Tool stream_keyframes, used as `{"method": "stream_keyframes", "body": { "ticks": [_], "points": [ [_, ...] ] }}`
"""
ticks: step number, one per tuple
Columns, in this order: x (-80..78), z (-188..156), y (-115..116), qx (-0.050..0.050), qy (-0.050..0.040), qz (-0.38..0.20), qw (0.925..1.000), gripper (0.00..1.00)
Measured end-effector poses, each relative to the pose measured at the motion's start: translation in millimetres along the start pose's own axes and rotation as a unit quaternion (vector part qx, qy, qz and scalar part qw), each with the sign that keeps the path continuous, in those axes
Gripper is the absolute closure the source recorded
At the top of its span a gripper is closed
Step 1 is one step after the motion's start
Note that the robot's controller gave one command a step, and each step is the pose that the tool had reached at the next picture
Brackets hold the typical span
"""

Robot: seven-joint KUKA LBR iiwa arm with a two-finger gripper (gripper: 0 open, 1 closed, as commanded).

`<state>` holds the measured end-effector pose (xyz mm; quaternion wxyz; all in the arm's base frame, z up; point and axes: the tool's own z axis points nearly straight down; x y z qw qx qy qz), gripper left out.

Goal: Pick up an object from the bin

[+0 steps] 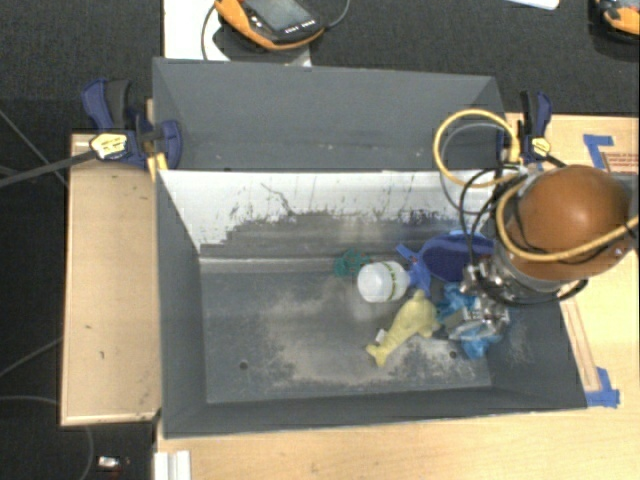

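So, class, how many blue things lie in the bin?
2: a dark blue one right of the white bottle, a lighter blue one beside the tool. The arm may hide more.

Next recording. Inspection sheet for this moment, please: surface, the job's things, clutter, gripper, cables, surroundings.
Surface: grey bin floor, scuffed and dusty; scratch marks on the back wall.
Job's things: a small heap right of centre, made up of a white bottle, a yellow piece, a green piece, a large blue piece and small blue bits.
Clutter: nothing seen beyond that heap.
Gripper: the gripper is low at the heap's right end, over the small blue bits and beside the yellow piece; whether it holds anything cannot be told.
Cables: yellow and black cables loop up from the orange wrist cover.
Surroundings: orange-and-black handheld device on white paper behind the bin.
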<state>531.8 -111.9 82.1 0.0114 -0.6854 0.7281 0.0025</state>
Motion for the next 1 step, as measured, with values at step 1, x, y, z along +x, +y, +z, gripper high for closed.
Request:
{"method": "stream_keyframes", "body": {
  "ticks": [1],
  "points": [
    [-0.5,-30.6,-9.9,-0.003,-0.0014,-0.09,0.996,1.0]
  ]
}}
